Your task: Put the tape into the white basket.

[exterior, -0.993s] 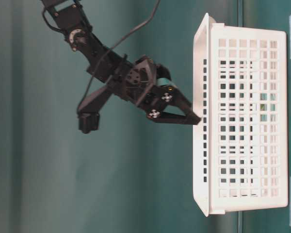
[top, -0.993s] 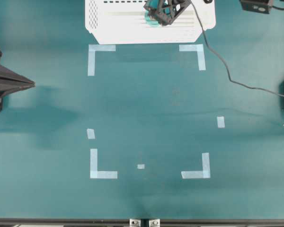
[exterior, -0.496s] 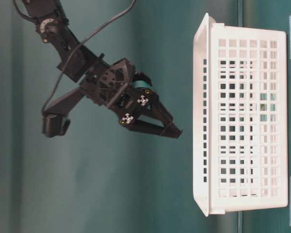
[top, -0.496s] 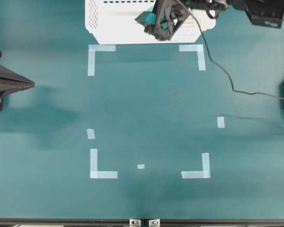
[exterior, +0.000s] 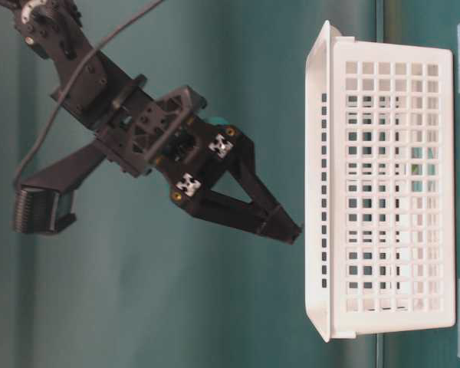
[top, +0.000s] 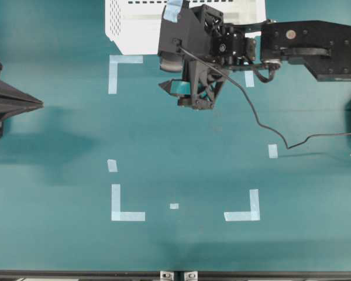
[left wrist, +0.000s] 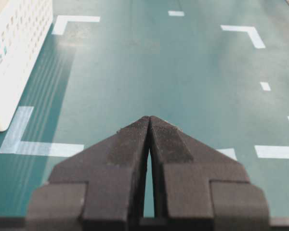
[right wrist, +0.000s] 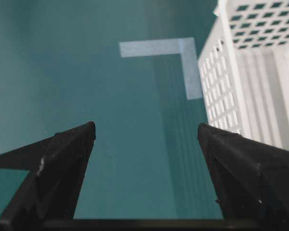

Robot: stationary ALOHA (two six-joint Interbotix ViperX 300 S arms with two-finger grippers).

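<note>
The white basket (top: pixel 128 23) stands at the table's far edge. In the table-level view a greenish patch behind the holes of the basket (exterior: pixel 383 322) wall is the tape (exterior: pixel 418 154), lying inside on the bottom. From overhead the arm hides the tape. My right gripper (top: pixel 171 95) hangs open and empty above the table just in front of the basket, its tips (exterior: pixel 291 230) outside the rim. The right wrist view shows bare table between the fingers (right wrist: pixel 147 129), with the basket (right wrist: pixel 260 57) to the right. My left gripper (left wrist: pixel 149 119) is shut on nothing at the left edge (top: pixel 38 104).
Pale-blue L-shaped corner marks (top: pixel 126 60) and short strips (top: pixel 272 150) lie flat on the teal table. The right arm's black cable (top: pixel 263 126) trails over the table on the right. A strip of blue tape (top: pixel 174 9) sticks to the right arm's wrist.
My right gripper has come up out of the basket and drawn back over the table, jaws open throughout. The tape stayed in the basket. The left arm has not moved.
</note>
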